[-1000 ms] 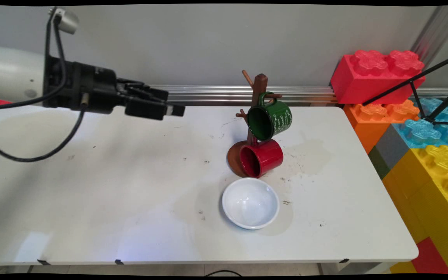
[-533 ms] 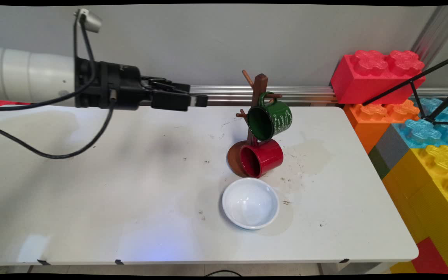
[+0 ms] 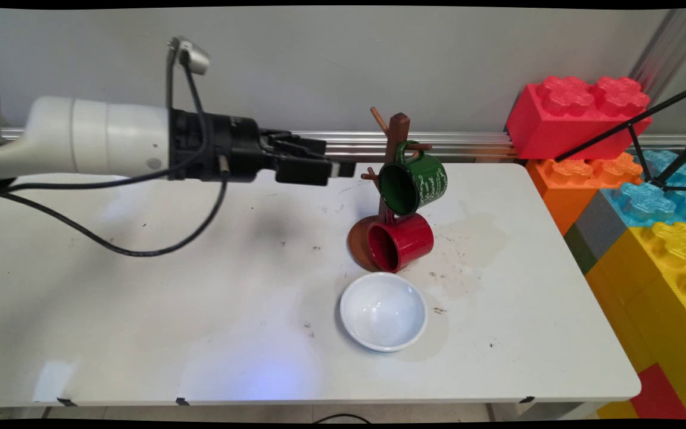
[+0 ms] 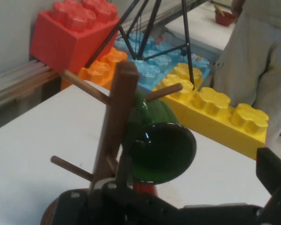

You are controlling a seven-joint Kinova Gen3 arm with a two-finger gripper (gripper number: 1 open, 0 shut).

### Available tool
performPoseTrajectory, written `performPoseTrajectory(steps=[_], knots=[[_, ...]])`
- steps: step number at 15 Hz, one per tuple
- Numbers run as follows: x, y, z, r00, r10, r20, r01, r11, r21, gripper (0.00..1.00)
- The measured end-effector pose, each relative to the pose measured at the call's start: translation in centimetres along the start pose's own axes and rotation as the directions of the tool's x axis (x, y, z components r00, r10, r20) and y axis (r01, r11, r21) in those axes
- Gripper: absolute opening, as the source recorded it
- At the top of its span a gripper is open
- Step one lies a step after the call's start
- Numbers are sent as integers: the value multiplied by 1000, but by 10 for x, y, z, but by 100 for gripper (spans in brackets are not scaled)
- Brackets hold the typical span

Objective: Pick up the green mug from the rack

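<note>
A brown wooden mug tree [image 3: 399, 128] stands toward the table's back, right of centre. A green mug [image 3: 417, 182] hangs from an upper peg, and a red mug [image 3: 405, 241] hangs below it near the base. My gripper [image 3: 348, 170] reaches in level from the left, open and empty. Its tips are a short way left of the tree and the green mug, not touching them. In the hand view the tree's post [image 4: 117, 122] and the green mug's mouth [image 4: 161, 150] fill the centre, with one finger [image 4: 274, 176] at the right edge. A white bowl [image 3: 383, 311] sits in front of the tree.
Big toy blocks are stacked beside the table's right end: red [image 3: 575, 113], orange [image 3: 581, 173], blue [image 3: 658, 199] and yellow [image 3: 664, 268]. Black tripod legs [image 3: 635, 125] cross over them. A person in light clothes [image 4: 257, 61] stands beyond the blocks. Black cables [image 3: 140, 247] hang under the arm.
The arm has reached steadily rightward, carrying the gripper from the table's left part to just left of the mug tree. The mugs and bowl have not moved.
</note>
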Motion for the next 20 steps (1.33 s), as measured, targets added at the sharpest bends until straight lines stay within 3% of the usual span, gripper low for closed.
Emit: performPoseTrajectory(steps=[9,20], knots=[[-8,20,51,999,5,49,-5,1000,-1,100],[-8,27,98,994,-76,83,75,997,9,100]])
